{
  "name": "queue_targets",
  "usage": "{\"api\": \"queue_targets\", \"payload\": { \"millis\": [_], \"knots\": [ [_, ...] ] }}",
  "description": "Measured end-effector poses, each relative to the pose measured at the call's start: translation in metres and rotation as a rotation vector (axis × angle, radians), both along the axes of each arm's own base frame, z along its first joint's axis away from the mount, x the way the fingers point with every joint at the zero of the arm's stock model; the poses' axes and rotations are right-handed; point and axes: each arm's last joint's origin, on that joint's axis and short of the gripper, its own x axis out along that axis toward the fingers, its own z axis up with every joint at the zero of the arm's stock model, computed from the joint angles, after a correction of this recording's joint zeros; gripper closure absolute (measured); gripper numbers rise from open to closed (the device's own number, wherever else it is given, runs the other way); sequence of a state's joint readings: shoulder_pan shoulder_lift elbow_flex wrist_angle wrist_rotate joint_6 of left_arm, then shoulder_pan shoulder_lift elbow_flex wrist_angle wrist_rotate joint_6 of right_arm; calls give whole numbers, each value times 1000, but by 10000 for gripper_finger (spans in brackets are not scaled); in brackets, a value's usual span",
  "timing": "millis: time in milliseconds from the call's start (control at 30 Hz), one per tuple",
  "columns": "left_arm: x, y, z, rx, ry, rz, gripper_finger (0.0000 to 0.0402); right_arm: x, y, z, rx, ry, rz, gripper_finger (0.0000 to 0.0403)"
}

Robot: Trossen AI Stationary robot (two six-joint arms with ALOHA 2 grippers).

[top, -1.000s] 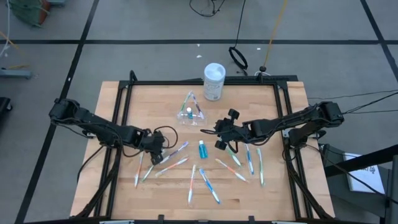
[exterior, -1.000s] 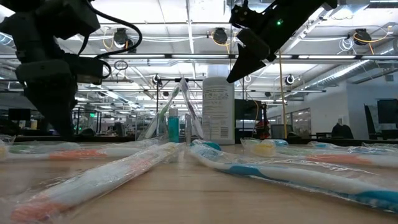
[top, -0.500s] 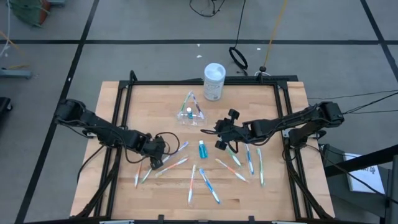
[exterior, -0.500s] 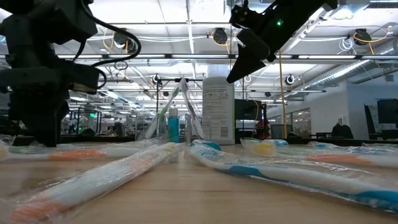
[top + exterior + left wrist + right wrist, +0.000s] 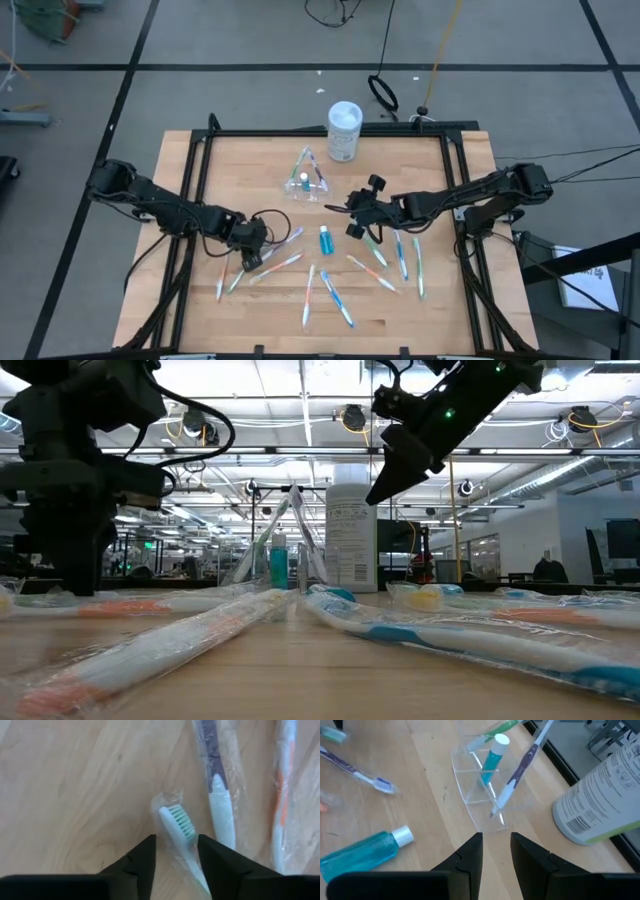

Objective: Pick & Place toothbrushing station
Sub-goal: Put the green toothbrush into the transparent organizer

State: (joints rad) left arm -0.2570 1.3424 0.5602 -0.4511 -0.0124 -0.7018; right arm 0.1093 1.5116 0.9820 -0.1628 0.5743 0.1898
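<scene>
A clear plastic cup (image 5: 305,185) stands at the table's middle, holding a blue tube and two toothbrushes; it also shows in the right wrist view (image 5: 480,795). Another blue toothpaste tube (image 5: 326,240) lies on the wood. Several wrapped toothbrushes (image 5: 335,298) lie scattered toward the near edge. My left gripper (image 5: 250,244) is low over the table and open. Its fingers stand on either side of a wrapped green-bristled toothbrush (image 5: 180,827). My right gripper (image 5: 353,212) hovers to the right of the cup and the lying tube, slightly open and empty (image 5: 496,845).
A tall white cylindrical container (image 5: 344,130) stands at the far edge behind the cup. A purple-handled toothbrush (image 5: 217,795) and an orange one (image 5: 282,795) lie close beside the green-bristled one. A dark frame (image 5: 200,150) borders the table.
My left gripper has gone down and a little toward the table's near edge, onto the toothbrushes left of the middle. My right gripper has stayed about where it was.
</scene>
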Motion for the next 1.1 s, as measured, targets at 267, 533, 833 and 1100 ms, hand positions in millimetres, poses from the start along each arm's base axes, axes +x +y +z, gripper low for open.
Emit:
{"api": "queue_targets", "payload": {
  "millis": [267,533,833,1100],
  "knots": [
    [3,8,1,17,-18,5,385,-1,-4,-6,4,-17,-11,312],
    [15,26,8,45,-90,15,385,1,-13,-7,10,-93,-41,312],
    [56,46,68,194,-305,-93,399,-4,-19,-20,17,-137,-61,312],
    [82,70,138,524,-473,-73,399,-10,-19,-31,23,-194,-61,312]
  ]
}}
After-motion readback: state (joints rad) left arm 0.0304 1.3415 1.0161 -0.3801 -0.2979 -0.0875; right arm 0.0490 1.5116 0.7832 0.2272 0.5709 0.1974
